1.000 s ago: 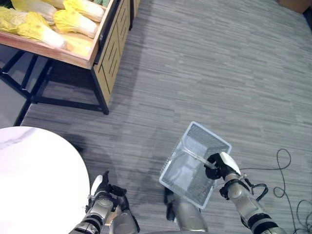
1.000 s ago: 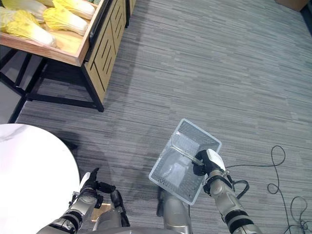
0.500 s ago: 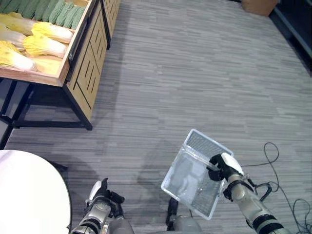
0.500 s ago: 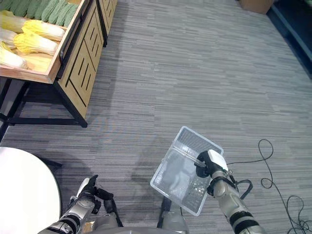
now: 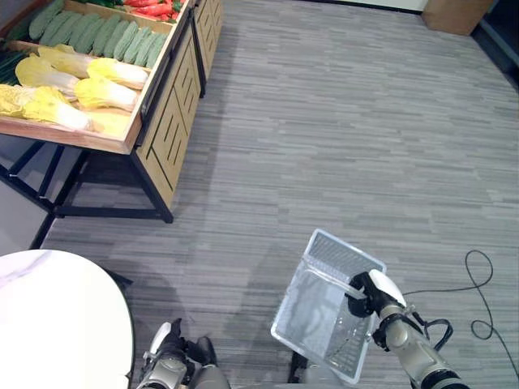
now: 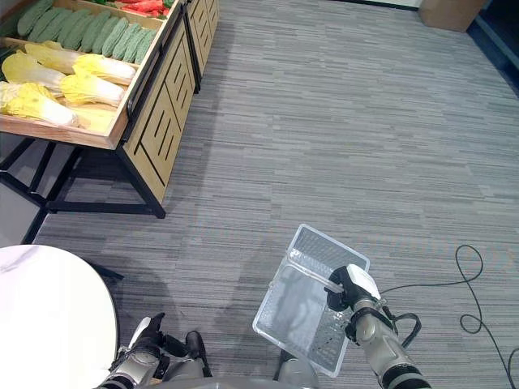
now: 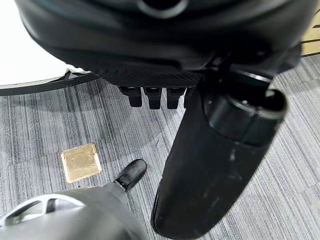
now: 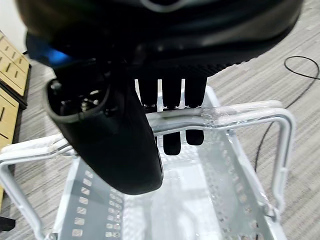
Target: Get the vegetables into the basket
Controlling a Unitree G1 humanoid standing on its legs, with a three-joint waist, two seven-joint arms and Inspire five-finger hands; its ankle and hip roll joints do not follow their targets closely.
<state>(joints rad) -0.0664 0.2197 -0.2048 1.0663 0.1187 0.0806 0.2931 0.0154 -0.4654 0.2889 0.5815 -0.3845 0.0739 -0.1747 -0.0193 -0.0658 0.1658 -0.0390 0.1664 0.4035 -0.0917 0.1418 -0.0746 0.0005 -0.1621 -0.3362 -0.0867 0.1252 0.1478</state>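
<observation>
White mesh basket (image 5: 324, 312) hangs from my right hand (image 5: 366, 293), fingers curled round its handle (image 8: 215, 116). Vegetables (image 5: 73, 77) sit in wooden stand (image 5: 154, 113), close together. Left hand (image 5: 166, 356) low, fingers open, empty.

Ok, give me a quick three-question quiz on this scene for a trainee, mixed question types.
1. True or false: the basket already holds vegetables.
2. Which hand carries the basket? A) left B) right
3. Fill in: the cabbages lie on a wooden ____.

Key: 1 false, it looks empty. 2 B, the right hand has its fingers curled round the handle; the left hand hangs low. 3 stand.
</observation>
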